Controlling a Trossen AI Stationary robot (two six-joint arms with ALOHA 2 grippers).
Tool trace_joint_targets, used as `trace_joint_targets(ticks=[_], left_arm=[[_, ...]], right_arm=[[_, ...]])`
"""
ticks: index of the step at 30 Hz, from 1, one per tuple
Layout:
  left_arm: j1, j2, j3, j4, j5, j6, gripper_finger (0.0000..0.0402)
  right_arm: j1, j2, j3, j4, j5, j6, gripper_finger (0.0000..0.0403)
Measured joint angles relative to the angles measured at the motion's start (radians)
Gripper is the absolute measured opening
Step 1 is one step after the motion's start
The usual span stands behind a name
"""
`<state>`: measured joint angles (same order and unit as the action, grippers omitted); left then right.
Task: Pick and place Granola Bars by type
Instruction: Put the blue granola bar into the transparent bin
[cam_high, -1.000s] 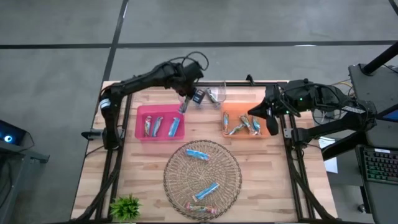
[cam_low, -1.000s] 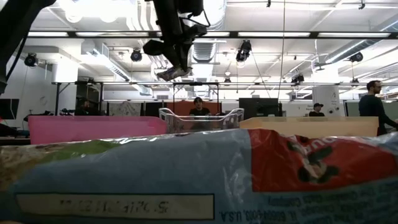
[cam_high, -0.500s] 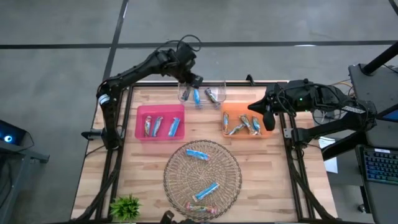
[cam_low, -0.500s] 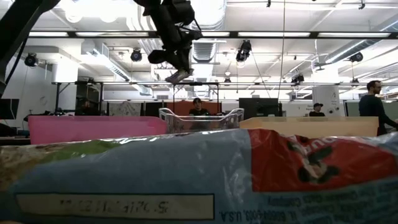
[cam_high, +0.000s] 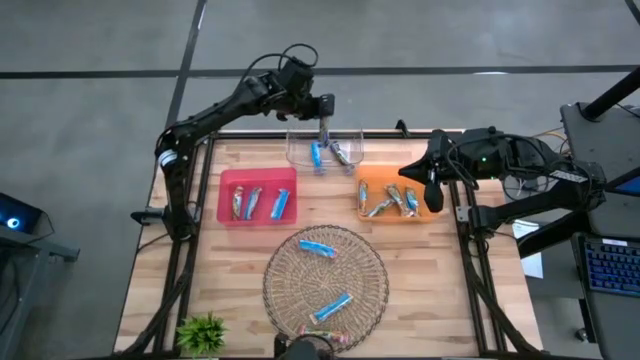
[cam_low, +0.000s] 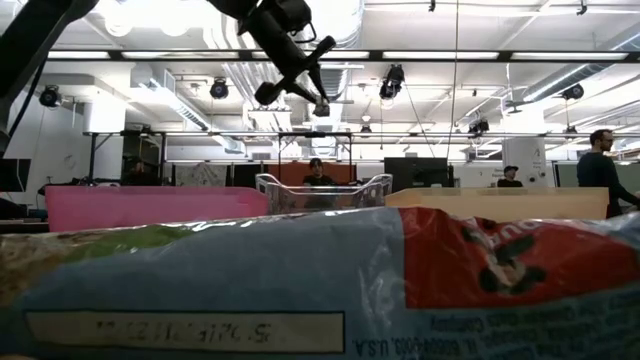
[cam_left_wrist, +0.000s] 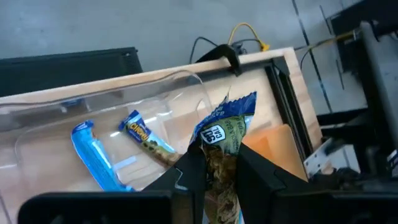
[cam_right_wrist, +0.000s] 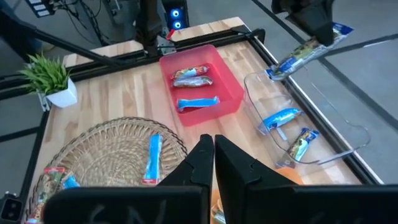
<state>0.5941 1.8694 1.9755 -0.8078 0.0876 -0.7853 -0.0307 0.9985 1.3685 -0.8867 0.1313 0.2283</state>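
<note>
Clear-plastic tray (cam_high: 300, 157) lies below your left end effector (cam_left_wrist: 219, 163), clamped on a granola bar (cam_left_wrist: 225, 134); lower before releasing beside two bars.

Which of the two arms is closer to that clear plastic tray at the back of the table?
The left. Its end effector hangs right above the clear tray, shut on a granola bar. The right end effector sits shut off to the side, by the orange tray.

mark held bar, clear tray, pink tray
held bar (cam_left_wrist: 225, 127): left wrist view, on its printed wrapper.
clear tray (cam_right_wrist: 341, 127): right wrist view, on its far wall.
pink tray (cam_high: 225, 178): high view, on its back rim.
</note>
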Motion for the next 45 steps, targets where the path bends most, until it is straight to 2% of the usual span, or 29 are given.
trace_joint_targets(ticks=[7, 13, 27, 45], left_arm=[[0.012, 0.030, 0.000, 0.002, -0.003, -0.062, 0.0055], [0.043, 0.079, 0.000, -0.019, 0.021, -0.074, 0.0055], [0.068, 0.154, -0.003, -0.113, 0.023, -0.072, 0.0055], [0.095, 0.157, -0.122, -0.169, -0.009, -0.058, 0.0055]], right_arm=[[0.000, 0.000, 0.000, 0.001, 0.000, -0.001, 0.0008], [0.000, 0.000, 0.000, 0.002, 0.000, 0.055, 0.0008], [0.000, 0.000, 0.000, 0.002, 0.000, 0.060, 0.0008], [0.000, 0.000, 0.000, 0.002, 0.001, 0.060, 0.0008]])
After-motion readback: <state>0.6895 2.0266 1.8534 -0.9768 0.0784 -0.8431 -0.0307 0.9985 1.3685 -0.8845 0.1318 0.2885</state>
